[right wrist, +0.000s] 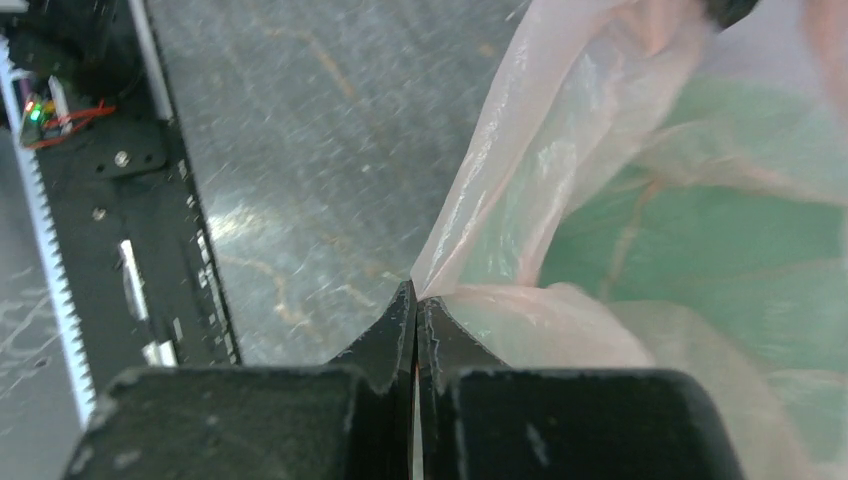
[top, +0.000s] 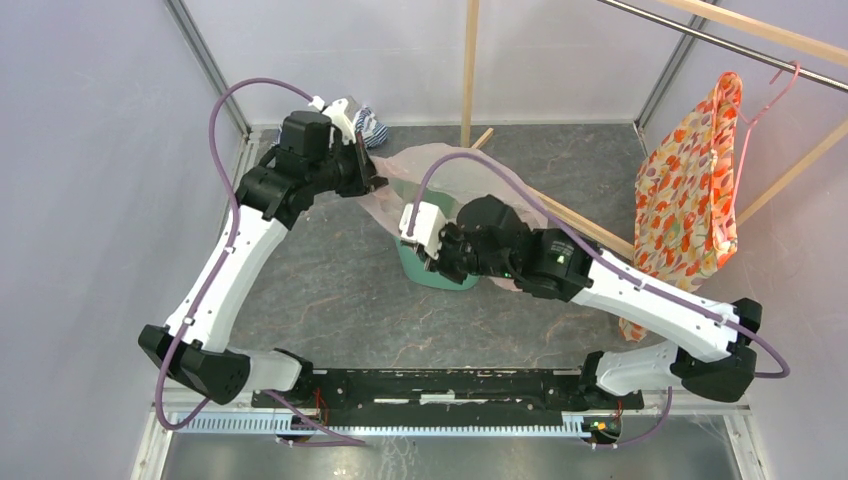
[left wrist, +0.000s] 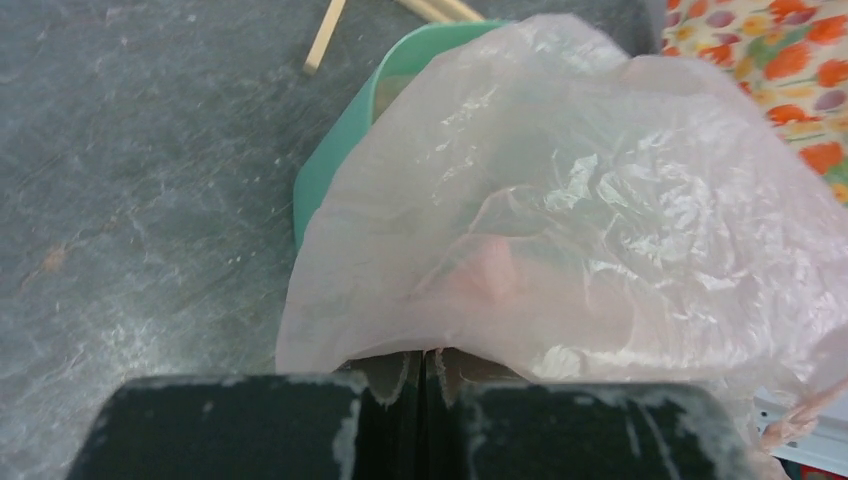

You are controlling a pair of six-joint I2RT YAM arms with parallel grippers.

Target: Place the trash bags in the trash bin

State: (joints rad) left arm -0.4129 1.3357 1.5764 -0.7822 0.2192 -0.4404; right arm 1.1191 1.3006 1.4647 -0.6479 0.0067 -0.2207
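Note:
The pale pink translucent trash bag [top: 440, 170] is spread over the mint-green trash bin [top: 432, 272] in the middle of the table. My left gripper [top: 378, 185] is shut on the bag's far left edge; in the left wrist view the bag [left wrist: 600, 220] billows out from my gripper [left wrist: 422, 355] over the bin's rim [left wrist: 340, 140]. My right gripper [top: 432, 262] is shut on the bag's near edge above the bin; in the right wrist view the bag [right wrist: 540, 170] rises from my gripper [right wrist: 416, 298] and the green bin [right wrist: 720, 230] shows through it.
An orange floral garment [top: 695, 190] hangs on a pink hanger at the right. A blue-white striped cloth [top: 365, 125] lies at the back left. Wooden slats [top: 470, 70] stand behind the bin. A black rail [top: 440, 385] runs along the near edge.

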